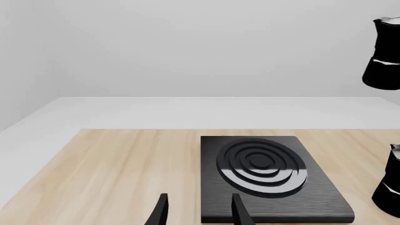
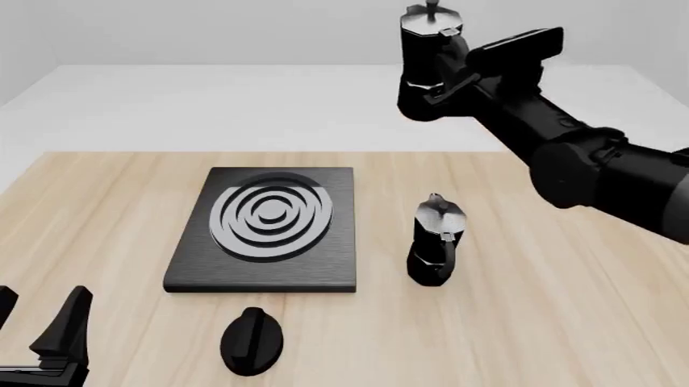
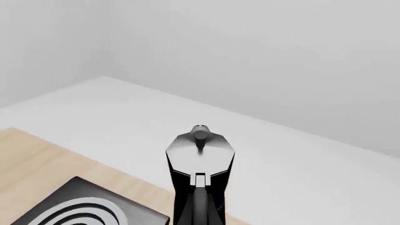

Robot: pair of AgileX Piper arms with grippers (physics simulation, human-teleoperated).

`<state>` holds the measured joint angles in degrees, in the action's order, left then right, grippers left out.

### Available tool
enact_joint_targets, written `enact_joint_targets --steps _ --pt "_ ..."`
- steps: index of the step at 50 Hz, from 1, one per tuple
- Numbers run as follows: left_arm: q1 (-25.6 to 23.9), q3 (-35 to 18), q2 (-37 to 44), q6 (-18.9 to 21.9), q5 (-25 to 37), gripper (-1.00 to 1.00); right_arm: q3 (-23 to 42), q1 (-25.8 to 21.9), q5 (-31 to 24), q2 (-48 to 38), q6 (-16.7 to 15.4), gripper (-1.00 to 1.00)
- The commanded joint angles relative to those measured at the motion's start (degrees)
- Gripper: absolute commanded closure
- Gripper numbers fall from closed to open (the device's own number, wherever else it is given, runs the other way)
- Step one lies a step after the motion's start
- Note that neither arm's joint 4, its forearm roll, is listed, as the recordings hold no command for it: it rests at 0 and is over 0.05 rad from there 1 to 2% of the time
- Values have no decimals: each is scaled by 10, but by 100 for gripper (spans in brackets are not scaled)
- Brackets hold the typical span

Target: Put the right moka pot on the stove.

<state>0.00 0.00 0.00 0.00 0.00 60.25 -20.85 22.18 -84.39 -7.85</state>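
The right moka pot (image 2: 428, 68), black and faceted with a silvery lid and knob, hangs high in the air. In the front view it is beyond the stove's far right corner. My right gripper (image 2: 461, 71) is shut on its handle side; the right wrist view shows its lid (image 3: 200, 149) from behind. The stove (image 2: 269, 227), a flat black slab with silver-grey rings, lies on the wooden table. My left gripper (image 2: 38, 313) stands open and holds nothing near the front left corner. In the left wrist view its fingertips (image 1: 237, 206) point at the stove (image 1: 269, 180).
A second moka pot (image 2: 435, 242) of the same shape with the same silvery top stands upright on the table, right of the stove. A small black oval knob (image 2: 253, 342) lies in front of the stove. The wooden table (image 2: 560, 306) ends at a white floor behind.
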Motion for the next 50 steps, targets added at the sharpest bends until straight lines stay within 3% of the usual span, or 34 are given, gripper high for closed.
enact_joint_targets --steps 1,32,50 --pt "0 0 0 0 0 -100 63 -47 11 -29 11 100" --pt "0 0 0 0 0 -100 181 -132 -28 -143 7 100" --pt "0 0 0 0 0 -100 208 -175 -26 -184 34 100"
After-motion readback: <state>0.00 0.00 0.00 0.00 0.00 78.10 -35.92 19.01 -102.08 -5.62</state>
